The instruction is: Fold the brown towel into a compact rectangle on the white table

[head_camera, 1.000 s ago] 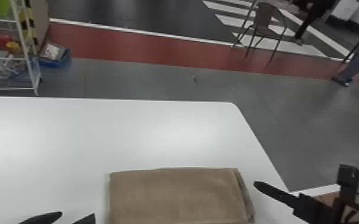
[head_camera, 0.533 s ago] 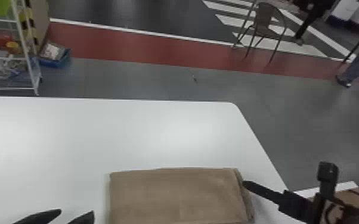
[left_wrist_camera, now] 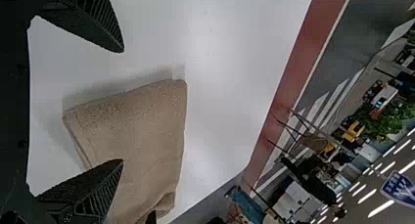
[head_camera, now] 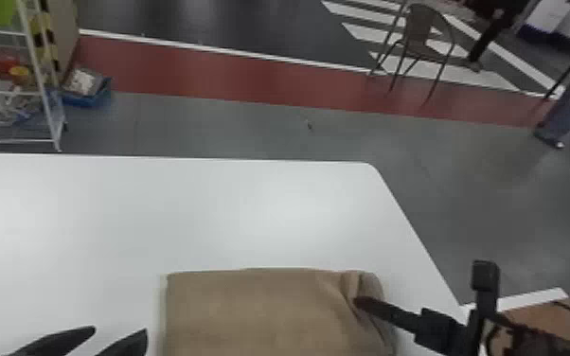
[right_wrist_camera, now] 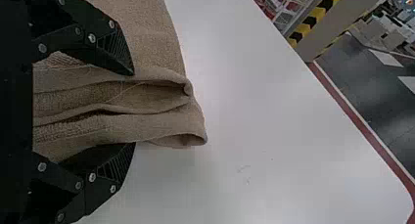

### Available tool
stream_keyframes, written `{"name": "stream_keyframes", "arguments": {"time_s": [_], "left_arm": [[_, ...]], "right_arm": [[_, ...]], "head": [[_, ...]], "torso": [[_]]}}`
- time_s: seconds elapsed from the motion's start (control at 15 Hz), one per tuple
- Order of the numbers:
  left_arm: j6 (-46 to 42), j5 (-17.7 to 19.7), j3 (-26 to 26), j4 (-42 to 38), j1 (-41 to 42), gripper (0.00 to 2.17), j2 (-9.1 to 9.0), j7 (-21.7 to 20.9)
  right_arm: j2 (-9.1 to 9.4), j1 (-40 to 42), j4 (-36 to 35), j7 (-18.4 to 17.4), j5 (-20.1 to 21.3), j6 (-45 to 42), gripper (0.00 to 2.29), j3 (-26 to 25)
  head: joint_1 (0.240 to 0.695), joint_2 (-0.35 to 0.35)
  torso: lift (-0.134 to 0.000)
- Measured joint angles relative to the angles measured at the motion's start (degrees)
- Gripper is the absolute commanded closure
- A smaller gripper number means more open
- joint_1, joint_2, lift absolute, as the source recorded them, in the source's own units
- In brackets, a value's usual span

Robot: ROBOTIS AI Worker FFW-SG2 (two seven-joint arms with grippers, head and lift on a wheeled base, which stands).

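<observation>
- Right wrist view: the right gripper [right_wrist_camera: 132,109] has its fingers apart, straddling the layered right end of the brown towel [right_wrist_camera: 147,43], with no clamp on it.
- If it closes here, it could catch only some of the layers, because that end gapes into loose loops; the rest would then drag or slip out.
- In the head view a fingertip appears to press into the towel where creases gather. A push toward the left might bunch the right end rather than fold it.
- The left gripper [left_wrist_camera: 121,105] sits to the left of the towel, fingers apart and holding nothing. With the left end unpinned, the whole towel could slide or twist under a push from the right.
- The towel lies as a rough rectangle on the near part of the white table [head_camera: 251,213], toward its right edge. Its uneven right end could make the next fold thick and skewed, liable to spring open.
</observation>
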Motion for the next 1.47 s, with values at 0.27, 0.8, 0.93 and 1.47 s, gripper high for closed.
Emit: {"name": "stream_keyframes", "arguments": {"time_s": [0.27, 0.8, 0.93, 1.47], "left_arm": [[0.0, 0.2, -0.1, -0.2, -0.4, 0.09, 0.00, 0.0], [0.0, 0.3, -0.4, 0.0, -0.2, 0.09, 0.00, 0.0], [0.0, 0.2, -0.3, -0.1, 0.0, 0.09, 0.00, 0.0], [-0.2, 0.1, -1.0, 0.7, -0.7, 0.09, -0.20, 0.0]], "right_arm": [[2.35, 0.6, -3.0, -0.2, -1.0, 2.8, 0.47, 2.8], [4.32, -1.0, -3.8, -3.5, 0.0, 4.0, 0.47, 13.1], [4.40, -0.5, -5.5, -3.4, 0.0, 4.6, 0.45, 13.4], [4.42, 0.3, -12.3, 0.2, -4.6, 12.4, 0.53, 3.4]], "head": [[0.695, -0.350], [0.695, -0.281], [0.695, -0.263], [0.695, -0.344]], "torso": [[-0.122], [-0.122], [-0.122], [-0.122]]}}
